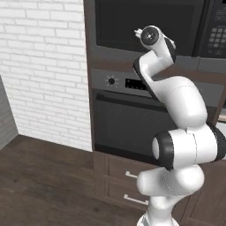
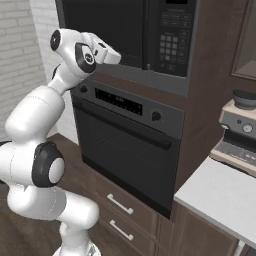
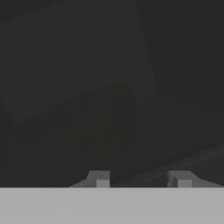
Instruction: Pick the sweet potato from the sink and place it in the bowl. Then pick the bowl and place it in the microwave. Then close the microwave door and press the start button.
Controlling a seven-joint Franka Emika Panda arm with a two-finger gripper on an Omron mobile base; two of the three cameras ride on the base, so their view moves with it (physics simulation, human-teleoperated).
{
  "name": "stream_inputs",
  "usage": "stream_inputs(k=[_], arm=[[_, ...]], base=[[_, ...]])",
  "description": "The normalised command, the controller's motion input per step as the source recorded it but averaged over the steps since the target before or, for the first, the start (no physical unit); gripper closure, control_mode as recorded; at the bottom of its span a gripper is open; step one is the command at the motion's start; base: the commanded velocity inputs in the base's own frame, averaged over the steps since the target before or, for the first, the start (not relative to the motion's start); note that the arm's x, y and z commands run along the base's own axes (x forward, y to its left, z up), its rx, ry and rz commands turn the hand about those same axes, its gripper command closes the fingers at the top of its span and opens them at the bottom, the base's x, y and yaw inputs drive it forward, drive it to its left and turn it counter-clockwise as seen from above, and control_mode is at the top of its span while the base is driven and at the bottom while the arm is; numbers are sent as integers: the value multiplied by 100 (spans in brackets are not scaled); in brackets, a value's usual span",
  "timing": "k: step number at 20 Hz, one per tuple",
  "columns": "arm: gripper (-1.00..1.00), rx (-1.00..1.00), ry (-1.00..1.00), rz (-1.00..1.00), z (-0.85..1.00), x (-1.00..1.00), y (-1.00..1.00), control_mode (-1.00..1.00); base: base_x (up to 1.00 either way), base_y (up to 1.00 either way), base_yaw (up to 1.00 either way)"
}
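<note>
The tall dark-brown wooden cabinet column (image 2: 210,100) takes up most of what stands before me. Set into it, below, is the black knobbed oven (image 2: 127,155) with its long bar handle and display strip, and under that two brown drawers (image 2: 122,212) with silver pulls. Above the oven sits the dark built-in microwave (image 2: 150,35), its wide dark door with the large glass window (image 2: 102,25) lying flush with the front, closed, and its grey keypad panel (image 2: 175,37) on the right side. To the right a pale grey countertop (image 2: 215,197) carries a silver coffee machine (image 2: 237,132). To the left is a white brick wall (image 1: 44,66) over a dark wood floor (image 1: 44,176).

My white arm (image 1: 181,114) reaches up to the microwave door, and my claw (image 2: 112,56) is right against the lower edge of its window. Through my hand camera I see my two small light grey fingertips (image 3: 99,179) standing partly apart, nothing between them, with the dark glass close in front. Whether the bowl and the sweet potato are behind that glass I cannot tell.
</note>
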Motion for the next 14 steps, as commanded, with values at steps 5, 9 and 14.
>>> stream_inputs(k=[5, 9, 14], arm=[[-100, 3, -4, 2, -6, 52, -24, -100], [-100, 0, -2, 0, 1, -1, 0, -100], [-100, 0, -9, 1, 15, -97, 0, -100]], base=[[0, 0, 0], [0, 0, 0], [0, 0, 0]])
